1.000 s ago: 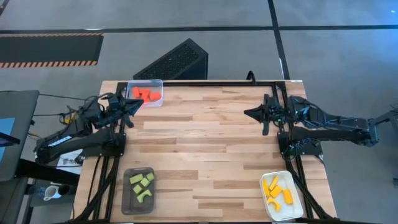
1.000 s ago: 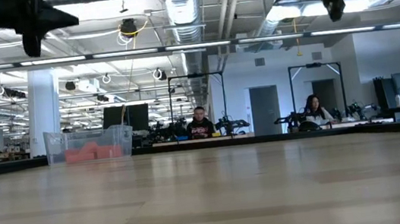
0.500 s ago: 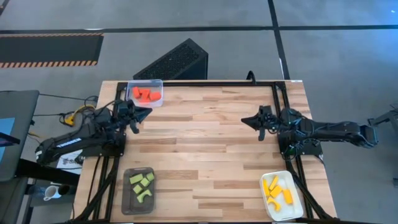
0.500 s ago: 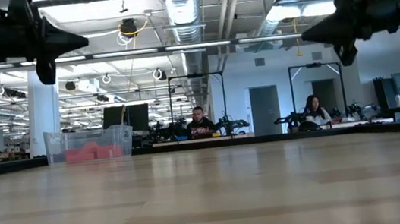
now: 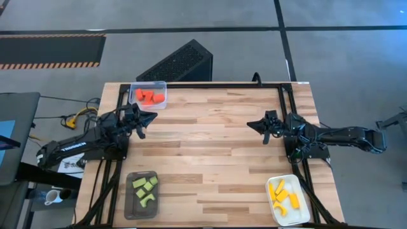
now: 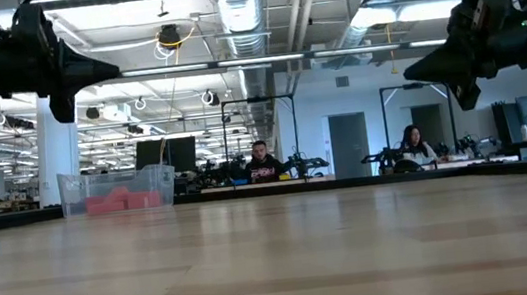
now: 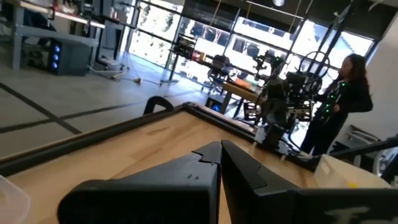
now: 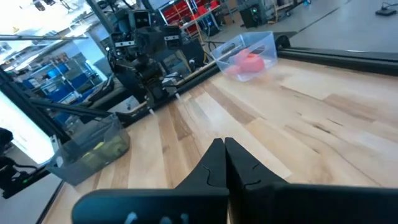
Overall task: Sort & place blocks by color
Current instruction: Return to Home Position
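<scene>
step: return to home, by my read. No loose piece shows on the bare wooden surface (image 5: 210, 159), so sorting looks finished.
red blocks (image 5: 147, 97): in the clear plastic tray (image 5: 164, 86), between 10 and 11 o'clock on the surface.
light green blocks (image 5: 144, 186): in the dark grey tray (image 5: 129, 203), 8 o'clock.
yellow-orange blocks (image 5: 280, 191): in the white tray (image 5: 304, 216), 4 o'clock.
left jaws: at the tip of the dark left arm (image 5: 82, 141), 10 o'clock, near the clear tray on its 6 o'clock side, well above the surface in the low view. Fingers (image 7: 186, 177) meet tip to tip, nothing between them.
right jaws: at the tip of the dark right arm (image 5: 337, 135), 2 o'clock, also raised, well apart from the white tray. Fingers (image 8: 211, 171) are pressed together, empty.
how: leave both jaws closed. Draw the left arm toward 9 o'clock and the right toward 3 o'clock. Drop no lower until each is past the frame.
tightest margin: the left side, with the clear tray's rim close by. No sweep toward 12 o'clock.
risk: a clip there would shove the tray or spill the reds. The right path looks open.
</scene>
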Available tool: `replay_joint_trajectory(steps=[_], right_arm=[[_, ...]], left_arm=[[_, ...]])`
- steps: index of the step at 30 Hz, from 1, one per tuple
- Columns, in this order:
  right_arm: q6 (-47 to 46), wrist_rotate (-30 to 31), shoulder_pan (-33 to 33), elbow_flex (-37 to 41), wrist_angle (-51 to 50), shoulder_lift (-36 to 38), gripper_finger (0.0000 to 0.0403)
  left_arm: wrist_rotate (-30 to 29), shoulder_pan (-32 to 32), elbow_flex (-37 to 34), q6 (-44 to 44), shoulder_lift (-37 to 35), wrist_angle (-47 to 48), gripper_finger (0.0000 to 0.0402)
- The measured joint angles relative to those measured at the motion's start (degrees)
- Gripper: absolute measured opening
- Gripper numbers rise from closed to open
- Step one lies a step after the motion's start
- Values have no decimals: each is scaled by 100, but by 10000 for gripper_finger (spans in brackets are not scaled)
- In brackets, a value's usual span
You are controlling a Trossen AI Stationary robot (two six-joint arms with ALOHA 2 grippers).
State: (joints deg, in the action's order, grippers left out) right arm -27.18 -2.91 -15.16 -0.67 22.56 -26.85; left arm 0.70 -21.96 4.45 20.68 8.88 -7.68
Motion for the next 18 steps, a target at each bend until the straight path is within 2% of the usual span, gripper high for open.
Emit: replay_joint_trajectory(steps=[4,10,18], right_arm=[[1,-172,-101,0,-126,138,5],[8,-219,-197,0,-998,646,3],[187,-175,-397,0,-1810,1420,5]], left_arm=[[-102,0,2,-47,-273,435,0],[-159,0,2,128,-896,1346,0],[-392,-2,-80,200,-871,1484,0]])
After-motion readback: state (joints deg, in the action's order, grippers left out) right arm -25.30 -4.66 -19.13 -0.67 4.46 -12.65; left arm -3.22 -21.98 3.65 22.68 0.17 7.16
